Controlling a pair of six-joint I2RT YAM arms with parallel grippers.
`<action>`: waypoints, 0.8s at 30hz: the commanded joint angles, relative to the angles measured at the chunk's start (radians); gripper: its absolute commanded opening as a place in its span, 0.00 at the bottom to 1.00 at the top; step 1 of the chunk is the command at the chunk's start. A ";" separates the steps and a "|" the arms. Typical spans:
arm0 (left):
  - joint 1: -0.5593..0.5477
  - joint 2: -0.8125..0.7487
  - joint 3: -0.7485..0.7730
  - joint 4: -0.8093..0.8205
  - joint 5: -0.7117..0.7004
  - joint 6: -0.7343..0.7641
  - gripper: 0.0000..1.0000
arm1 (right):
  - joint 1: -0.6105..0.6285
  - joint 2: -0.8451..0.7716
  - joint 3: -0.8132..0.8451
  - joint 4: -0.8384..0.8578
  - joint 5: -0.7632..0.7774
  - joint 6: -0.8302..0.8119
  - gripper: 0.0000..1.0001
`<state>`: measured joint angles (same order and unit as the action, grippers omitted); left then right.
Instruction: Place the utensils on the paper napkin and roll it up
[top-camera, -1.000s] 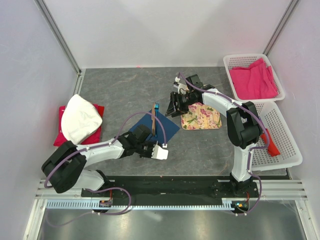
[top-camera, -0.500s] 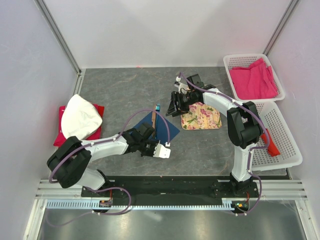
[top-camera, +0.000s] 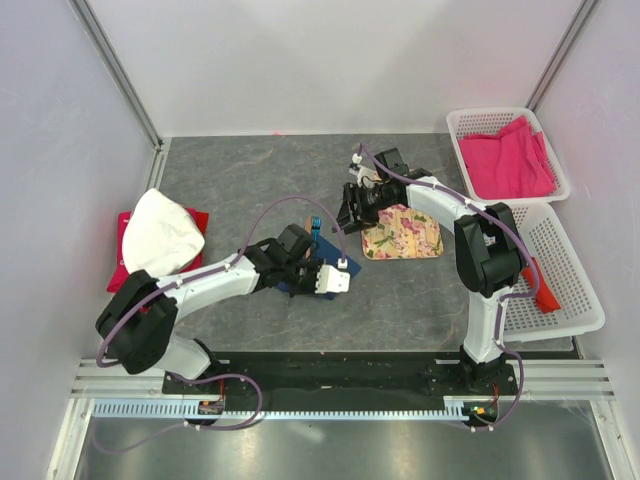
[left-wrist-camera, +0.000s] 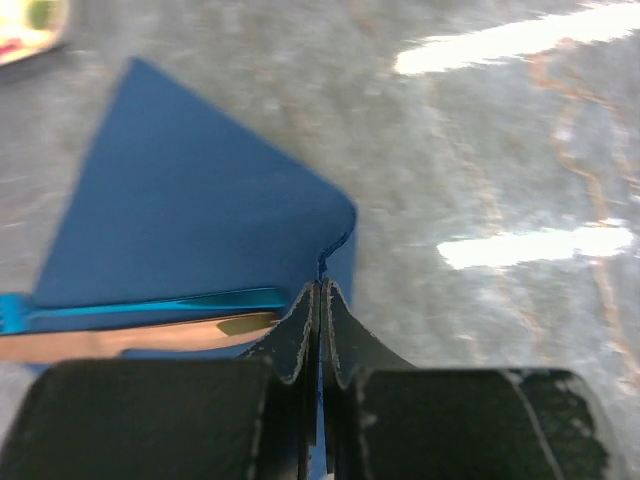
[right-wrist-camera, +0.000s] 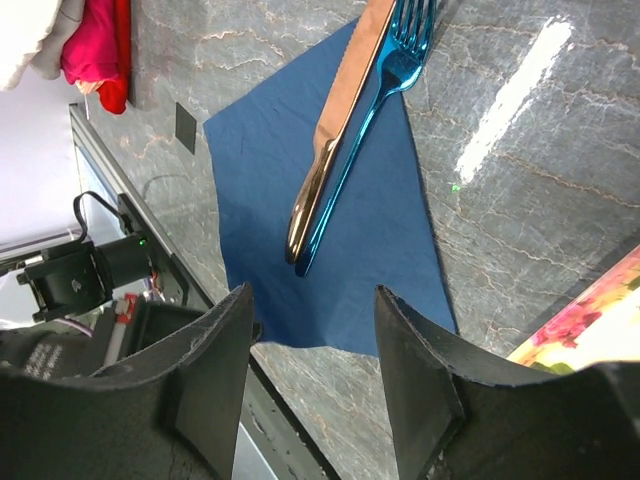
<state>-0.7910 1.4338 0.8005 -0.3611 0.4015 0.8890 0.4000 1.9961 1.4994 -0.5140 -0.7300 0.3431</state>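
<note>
Grey marbled table (top-camera: 230, 180), white walls round it. Blue fork (right-wrist-camera: 392, 85) & copper knife (right-wrist-camera: 335, 130) lie side by side, touching, on the blue napkin (right-wrist-camera: 320, 230), just ahead of the L gripper (left-wrist-camera: 320, 295), off to its left in the wrist view. L gripper is fully closed, pinching the napkin's near corner. R gripper (right-wrist-camera: 315, 300) hangs above the napkin's far side, jaws partly open w/ nothing in them, floral mat (top-camera: 402, 232) right beside it.

Risks:
- The pinch is on a thin corner only, so the paper may tear or slip out once the roll starts.
- If the corner drags instead of folding, the whole napkin slides & the utensils skate off.
- Fork tines & knife tip overhang the far edge, so a skewed roll leaves them poking out.

Containers: two white baskets, well out to the R of the R gripper.
- Far basket (top-camera: 470, 122) holds a pink cloth (top-camera: 505, 160).
- Near basket (top-camera: 565, 260) holds a red-handled tool (top-camera: 542, 292), partly hidden by the arm.
</note>
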 joint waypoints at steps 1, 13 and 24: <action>0.050 0.046 0.060 0.027 0.036 0.028 0.02 | -0.007 -0.025 -0.025 0.000 -0.037 -0.012 0.57; 0.139 0.094 0.048 0.185 0.036 0.033 0.02 | -0.012 -0.028 -0.117 0.029 -0.115 0.042 0.36; 0.147 0.103 0.002 0.280 -0.001 0.010 0.02 | 0.013 -0.025 -0.202 0.097 -0.195 0.114 0.19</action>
<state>-0.6491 1.5333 0.8101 -0.1474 0.4004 0.9016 0.3988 1.9961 1.3052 -0.4652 -0.8661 0.4316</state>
